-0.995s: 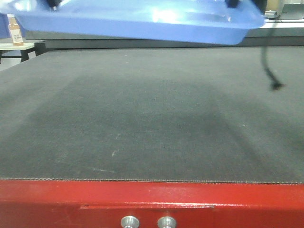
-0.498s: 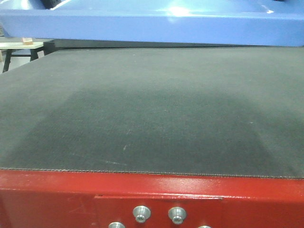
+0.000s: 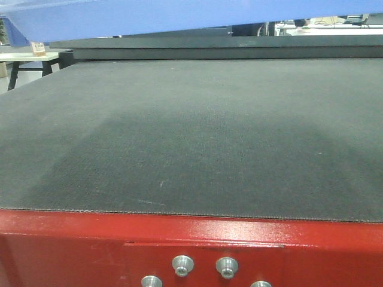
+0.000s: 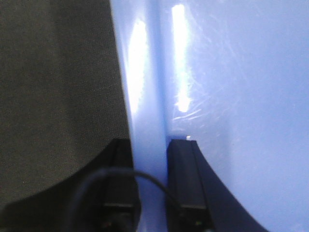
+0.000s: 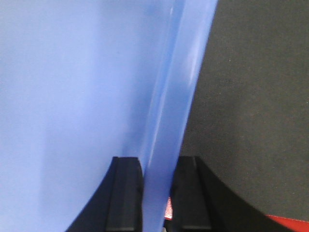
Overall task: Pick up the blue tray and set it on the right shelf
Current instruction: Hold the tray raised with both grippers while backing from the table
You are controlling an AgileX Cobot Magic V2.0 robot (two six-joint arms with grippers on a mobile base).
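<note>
The blue tray (image 3: 119, 18) hangs above the table and only its underside shows as a band along the top of the front view. In the left wrist view my left gripper (image 4: 150, 147) is shut on the blue tray's (image 4: 241, 96) left rim, one black finger on each side of it. My right gripper (image 5: 157, 164) is likewise shut on the blue tray's (image 5: 72, 96) right rim. The right shelf is out of view.
Below the tray lies the dark mat (image 3: 197, 131) of the red-framed table (image 3: 90, 245), with bolts along its front face. A second dark table surface (image 3: 239, 45) stands behind. A small table with a bottle (image 3: 37, 49) is at the far left.
The tray has risen in the front view: it filled the upper part before, and now only a thin strip of its underside shows. The view has also shifted slightly.
</note>
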